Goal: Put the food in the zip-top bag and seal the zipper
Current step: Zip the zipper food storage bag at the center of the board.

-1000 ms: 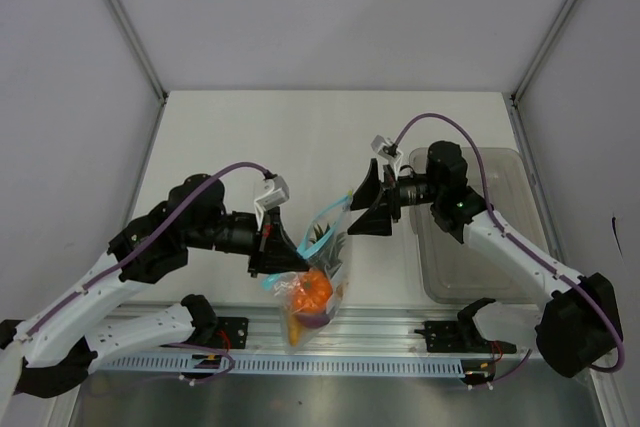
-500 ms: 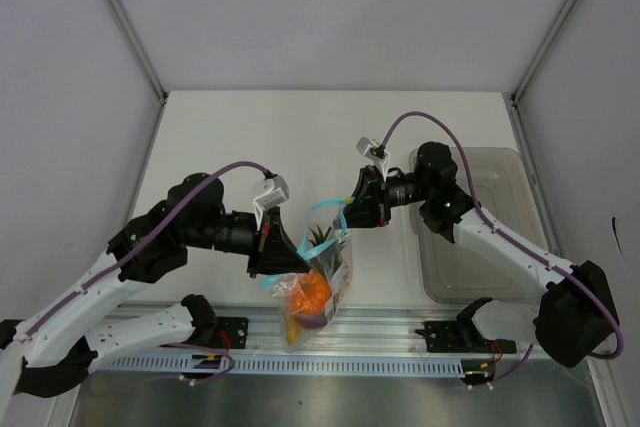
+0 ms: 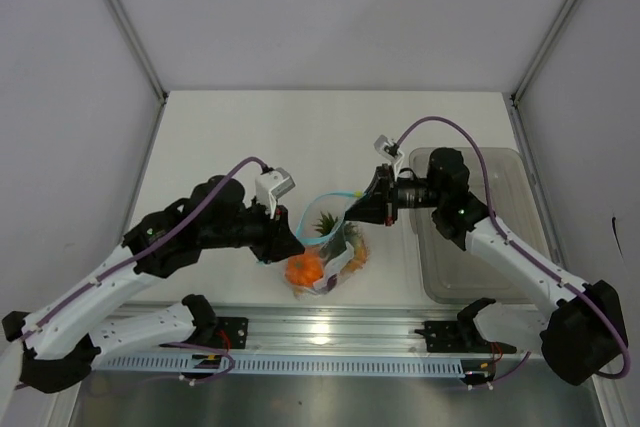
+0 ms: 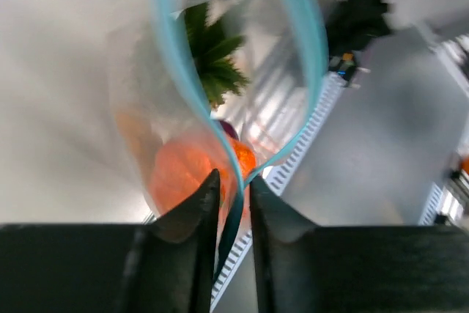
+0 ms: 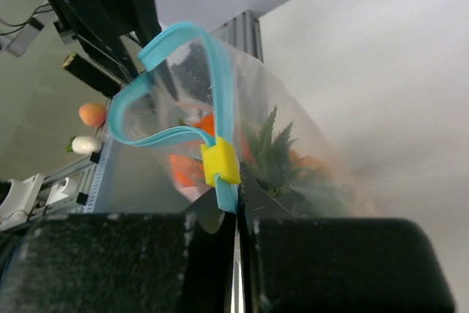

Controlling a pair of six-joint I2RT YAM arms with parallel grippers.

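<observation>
The zip-top bag (image 3: pixel 335 252) hangs between both grippers over the table's front middle, its mouth gaping. The teal zipper (image 3: pixel 333 197) forms an open loop. Inside is the food: a green pineapple crown (image 3: pixel 325 222) and orange pieces (image 3: pixel 305 269), with a purple bit (image 4: pixel 229 128) below. My right gripper (image 5: pixel 238 177) is shut on the zipper's end (image 5: pixel 220 71), just below a yellow slider (image 5: pixel 220 163). My left gripper (image 4: pixel 233 177) stands a narrow gap open at the loop's other end, the zipper (image 4: pixel 172 56) running between its fingers without being pinched.
A grey translucent bin (image 3: pixel 450 267) stands at the right, under the right arm. The aluminium rail (image 3: pixel 400 327) runs along the near edge, close below the bag. A small peach ball (image 5: pixel 93 113) and a white piece (image 5: pixel 86 144) lie beyond the rail in the right wrist view.
The right gripper closed on the zipper's end. The bag shifted away from the rail toward the middle. The left arm lowered a little and its jaws eased slightly apart.
</observation>
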